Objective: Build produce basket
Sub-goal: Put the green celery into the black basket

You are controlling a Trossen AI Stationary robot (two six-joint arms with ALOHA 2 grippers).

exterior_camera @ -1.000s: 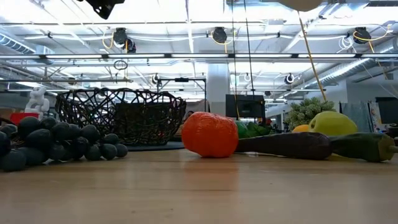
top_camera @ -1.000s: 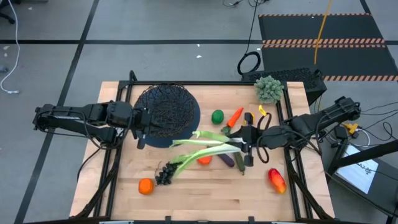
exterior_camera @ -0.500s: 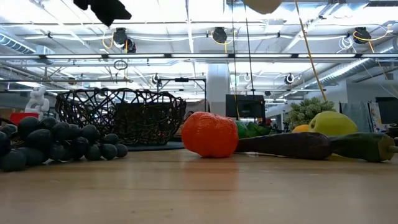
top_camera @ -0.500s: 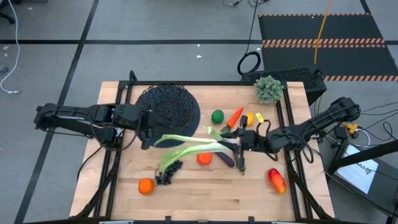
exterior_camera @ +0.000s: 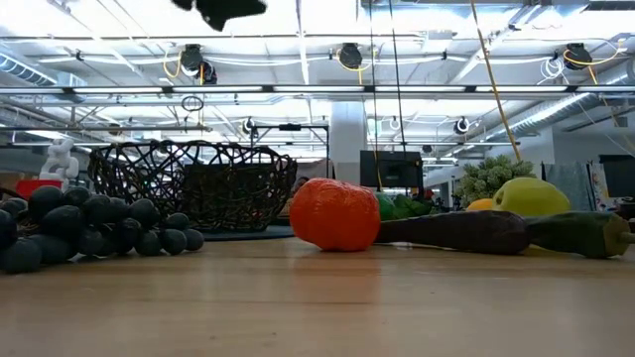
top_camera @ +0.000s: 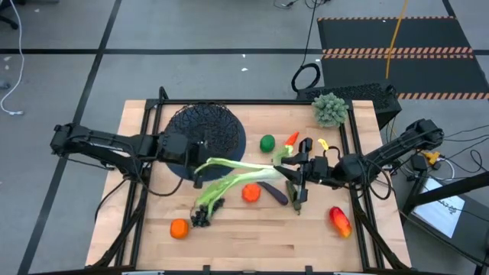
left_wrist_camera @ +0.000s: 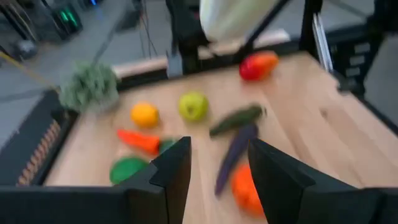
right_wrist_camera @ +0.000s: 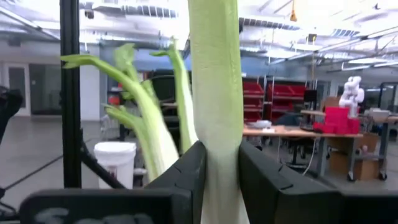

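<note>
**A Long Leafy Stalk Is Hanging in the Air Beside the Basket**

The right gripper [top_camera: 286, 169] is pinching the white end of the long pale-green leafy stalk [top_camera: 229, 177]. Its two fingers [right_wrist_camera: 186, 177] are pressing on both sides of the stalk. The stalk is stretching out from the gripper toward the basket [top_camera: 205, 136], and its leafy tips are hanging just beside the basket's near edge.

The left gripper [top_camera: 197, 156] is sitting at that same edge of the basket, close to the leafy tips. Its fingers [left_wrist_camera: 175, 171] are spread apart with nothing between them.

The rest of the produce is lying on the wooden table [top_camera: 252, 244], outside the basket. The dark grapes [top_camera: 202, 216] and one orange [top_camera: 179, 228] are resting in front of the basket. Another orange [top_camera: 250, 192], the eggplant [top_camera: 273, 193] and the cucumber [top_camera: 295, 197] are lying farther to the side of it. The green apple [top_camera: 267, 143] and the carrot [top_camera: 291, 140] are lying near the basket's other side. The mango [top_camera: 340, 221] is lying far from the basket.
</note>
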